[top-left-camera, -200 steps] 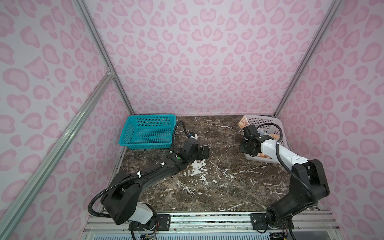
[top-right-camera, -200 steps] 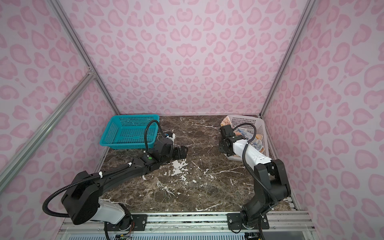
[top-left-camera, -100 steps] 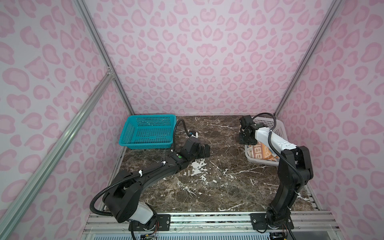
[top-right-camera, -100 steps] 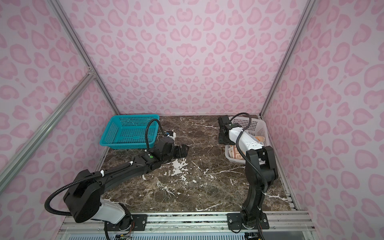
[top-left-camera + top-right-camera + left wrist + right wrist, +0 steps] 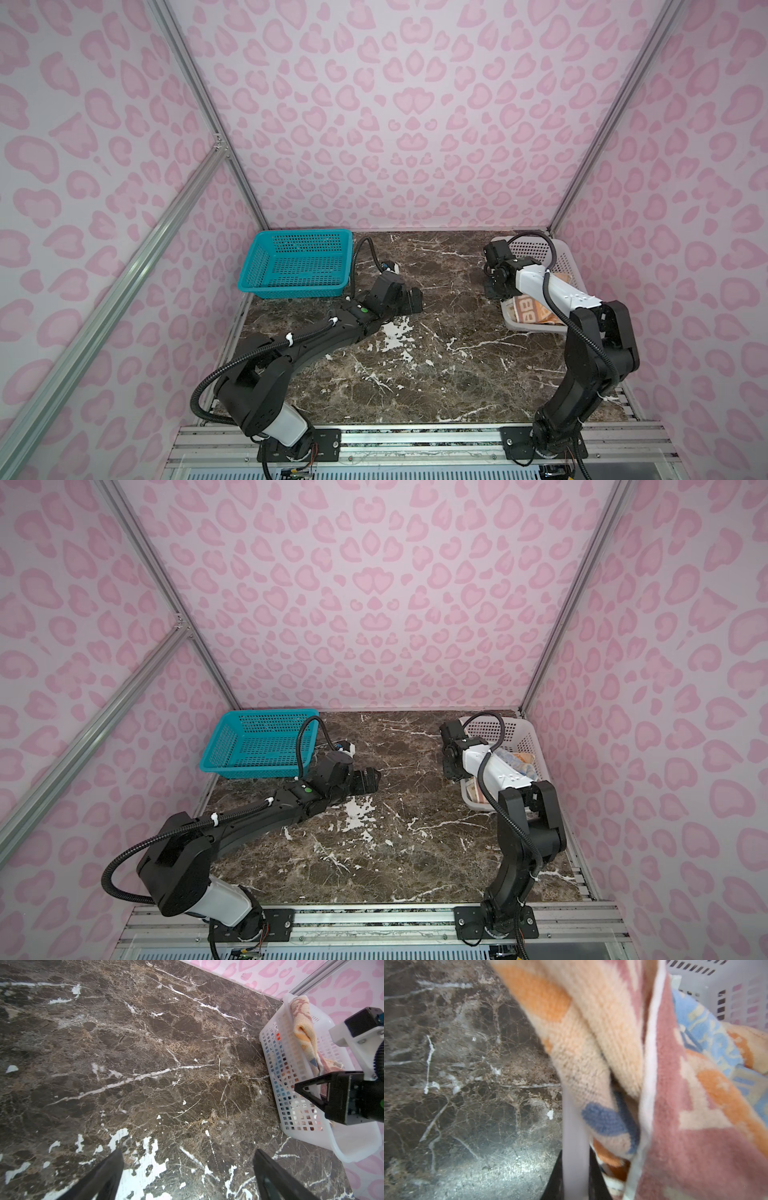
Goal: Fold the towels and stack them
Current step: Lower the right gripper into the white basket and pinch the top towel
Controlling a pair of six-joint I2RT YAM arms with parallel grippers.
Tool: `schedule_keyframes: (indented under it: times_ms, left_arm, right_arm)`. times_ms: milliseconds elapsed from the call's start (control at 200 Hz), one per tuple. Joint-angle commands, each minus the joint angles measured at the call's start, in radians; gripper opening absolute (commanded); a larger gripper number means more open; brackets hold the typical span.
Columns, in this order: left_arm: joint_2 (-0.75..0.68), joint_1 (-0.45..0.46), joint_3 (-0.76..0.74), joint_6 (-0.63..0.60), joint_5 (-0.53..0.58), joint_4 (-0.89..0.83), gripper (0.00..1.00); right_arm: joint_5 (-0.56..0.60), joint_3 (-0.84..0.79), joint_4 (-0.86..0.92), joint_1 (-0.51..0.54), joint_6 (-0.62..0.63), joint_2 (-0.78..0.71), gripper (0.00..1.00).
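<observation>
Half-hidden white perforated plastic basket (image 5: 276, 1059) held towels (image 5: 517, 760); right gripper (image 5: 494, 291) apparently pinched the basket's rim; left gripper (image 5: 188, 1153) stood spread.

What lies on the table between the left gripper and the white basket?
Nothing: between the open left gripper and the white basket the marble table is bare, as the left wrist view shows.

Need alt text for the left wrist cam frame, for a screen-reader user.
A dark brown marble tabletop with white veins fills most of the view, the left claw open wide above it. A white perforated basket stands by the pink patterned wall, a cream towel draped over its rim, and the right claw is at that rim.
</observation>
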State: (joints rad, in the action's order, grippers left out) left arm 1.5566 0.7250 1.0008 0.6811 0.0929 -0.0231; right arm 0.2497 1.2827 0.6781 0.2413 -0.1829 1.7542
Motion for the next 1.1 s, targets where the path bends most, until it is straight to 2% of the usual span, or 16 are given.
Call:
schedule_keyframes:
  times_ms: [0, 140, 340, 425, 585, 675, 730, 800, 875, 980, 1095]
  left_arm:
    - [0.021, -0.002, 0.035, 0.018, -0.011, 0.04, 0.98]
    - [0.05, -0.003, 0.074, 0.012, -0.01, 0.031, 0.98]
    - [0.09, -0.002, 0.111, 0.015, -0.02, 0.032, 0.98]
    - [0.1, -0.003, 0.121, 0.015, -0.023, 0.032, 0.98]
    - [0.087, -0.003, 0.121, 0.011, -0.026, 0.023, 0.98]
    - [0.067, -0.003, 0.115, 0.006, -0.019, 0.014, 0.98]
    - [0.056, -0.003, 0.111, 0.003, -0.02, 0.011, 0.98]
    - [0.043, -0.001, 0.109, -0.005, -0.029, 0.013, 0.98]
    - [0.036, -0.001, 0.111, -0.003, -0.029, 0.01, 0.98]
    - [0.038, -0.001, 0.116, 0.0, -0.034, 0.018, 0.98]
    - [0.05, 0.002, 0.13, 0.001, -0.046, 0.017, 0.98]
  right_arm:
    - [0.083, -0.001, -0.02, 0.007, 0.117, 0.025, 0.0]
    - [0.14, -0.005, -0.067, 0.006, 0.176, 0.068, 0.0]
    - [0.169, 0.03, -0.058, 0.004, 0.168, 0.123, 0.0]
    - [0.13, 0.026, -0.063, 0.003, 0.148, 0.098, 0.17]
    - [0.087, 0.027, -0.059, -0.015, 0.112, 0.004, 0.53]
    - [0.079, 0.05, -0.027, -0.032, 0.095, -0.052, 0.64]
    - [0.069, 0.058, -0.016, -0.049, 0.076, -0.097, 0.74]
    - [0.062, 0.056, -0.005, -0.089, 0.014, -0.151, 0.83]
    - [0.027, 0.043, 0.014, -0.15, -0.06, -0.183, 0.87]
    - [0.017, -0.008, 0.001, -0.199, -0.111, -0.185, 0.87]
    - [-0.038, -0.035, -0.016, -0.245, -0.124, -0.146, 0.79]
